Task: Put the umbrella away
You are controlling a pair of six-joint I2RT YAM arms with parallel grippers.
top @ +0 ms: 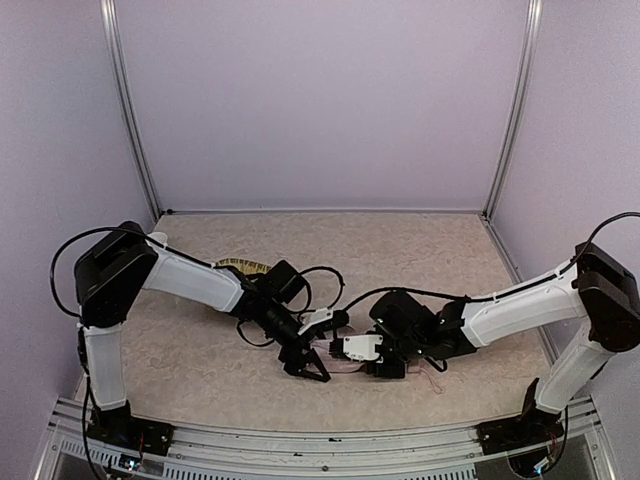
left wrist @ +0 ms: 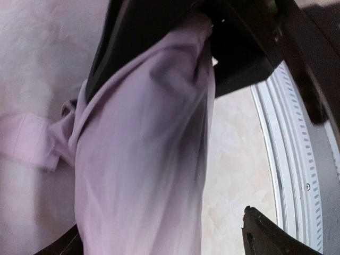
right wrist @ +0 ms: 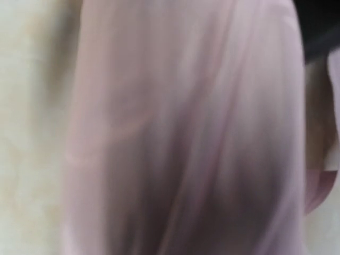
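The umbrella [top: 340, 362] lies folded on the table between the two arms, mostly hidden under them in the top view. Its pale pink fabric [left wrist: 143, 159] fills the middle of the left wrist view, with a pink strap [left wrist: 26, 144] at the left. My left gripper [top: 306, 366] is open, and its fingers [left wrist: 261, 234] straddle the fabric with a gap on the right side. My right gripper [top: 372, 362] sits low over the umbrella from the right. The right wrist view shows mostly blurred pink fabric [right wrist: 186, 138], and no fingers show there.
A woven yellow tray [top: 245, 266] lies behind the left arm, partly hidden by it. The white slotted rail [left wrist: 287, 159] runs along the table's near edge, close to the left gripper. Purple walls enclose the table on three sides.
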